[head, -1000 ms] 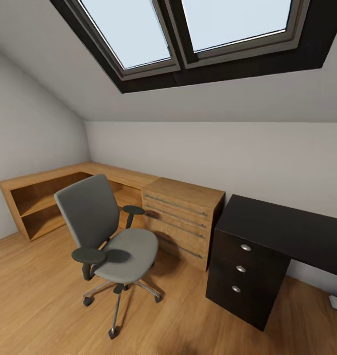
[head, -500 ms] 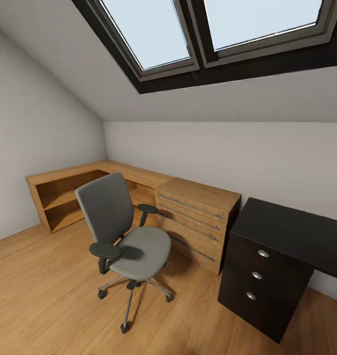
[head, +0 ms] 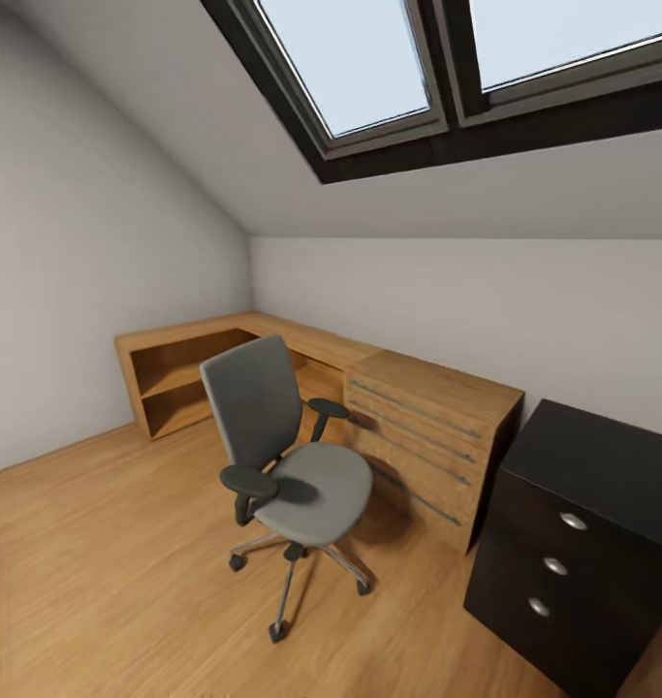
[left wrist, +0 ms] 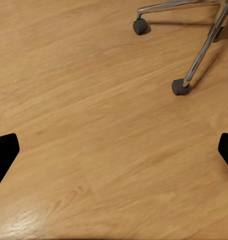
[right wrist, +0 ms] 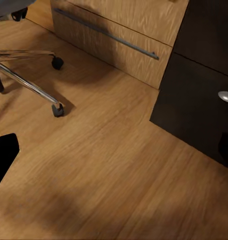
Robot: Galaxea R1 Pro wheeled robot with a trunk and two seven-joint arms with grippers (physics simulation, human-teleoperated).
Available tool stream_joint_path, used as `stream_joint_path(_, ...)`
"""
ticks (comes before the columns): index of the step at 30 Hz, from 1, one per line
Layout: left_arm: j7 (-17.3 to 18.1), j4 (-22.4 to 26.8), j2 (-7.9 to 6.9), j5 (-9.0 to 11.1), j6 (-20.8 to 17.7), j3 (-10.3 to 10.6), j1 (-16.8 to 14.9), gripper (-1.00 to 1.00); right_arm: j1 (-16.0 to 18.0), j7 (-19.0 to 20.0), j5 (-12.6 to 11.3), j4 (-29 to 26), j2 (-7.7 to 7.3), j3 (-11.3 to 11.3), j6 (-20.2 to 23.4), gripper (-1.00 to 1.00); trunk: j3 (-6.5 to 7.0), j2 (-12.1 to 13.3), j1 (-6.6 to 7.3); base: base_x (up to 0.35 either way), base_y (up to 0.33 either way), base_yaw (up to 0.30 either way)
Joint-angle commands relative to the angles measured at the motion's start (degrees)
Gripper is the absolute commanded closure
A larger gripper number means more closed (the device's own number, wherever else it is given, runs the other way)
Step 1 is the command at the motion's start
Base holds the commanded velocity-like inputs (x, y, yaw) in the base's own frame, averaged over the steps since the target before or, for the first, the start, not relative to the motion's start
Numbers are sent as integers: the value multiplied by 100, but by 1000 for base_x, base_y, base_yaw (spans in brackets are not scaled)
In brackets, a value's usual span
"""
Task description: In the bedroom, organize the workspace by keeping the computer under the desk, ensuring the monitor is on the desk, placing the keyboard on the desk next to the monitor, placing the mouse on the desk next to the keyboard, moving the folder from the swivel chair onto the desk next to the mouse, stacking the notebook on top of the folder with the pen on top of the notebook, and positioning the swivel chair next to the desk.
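Both grippers hang over bare floor, jaws wide apart and empty. The chair stands just ahead of the left gripper; the desk drawers sit beside the right gripper.

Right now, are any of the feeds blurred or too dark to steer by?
Head view: sharp, evenly lit, wide-angle stretch at the edges; the swivel chair casts a soft floor shadow. Left wrist view: clear, with mild sheen on the floor. Right wrist view: dim by the black drawer unit, still readable.
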State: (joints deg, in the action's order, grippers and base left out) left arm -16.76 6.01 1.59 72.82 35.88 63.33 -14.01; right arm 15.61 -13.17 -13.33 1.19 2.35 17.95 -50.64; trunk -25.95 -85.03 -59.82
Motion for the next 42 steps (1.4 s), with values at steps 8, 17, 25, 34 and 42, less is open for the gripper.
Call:
stream_joint_path(8, -55, 5, 0, 4, 6, 48, -3, -100, -14, -19, -30, 7, -2, 47, -57, -100, -23, -4, 0, 0, 0, 279)
stream_joint_path(17, -55, 5, 0, 4, 6, 48, -5, -100, -22, -19, -29, 4, -6, 44, -52, -100, -42, -4, 0, 0, 0, 279)
stream_joint_path(25, -55, 5, 0, 4, 6, 48, -4, -100, -21, -19, -29, 4, -6, 43, -52, -100, -59, -4, 0, 0, 0, 279)
stream_joint_path(34, -55, 5, -1, 4, 6, 48, -5, -100, -23, -19, -29, 4, -11, 42, -43, -100, -78, -4, 0, 0, 0, 278)
stream_joint_path(42, -16, -2, 0, 4, -1, 48, -5, -100, -23, -19, -29, 0, -31, 57, 2, -100, -96, -4, 0, 0, 0, 278)
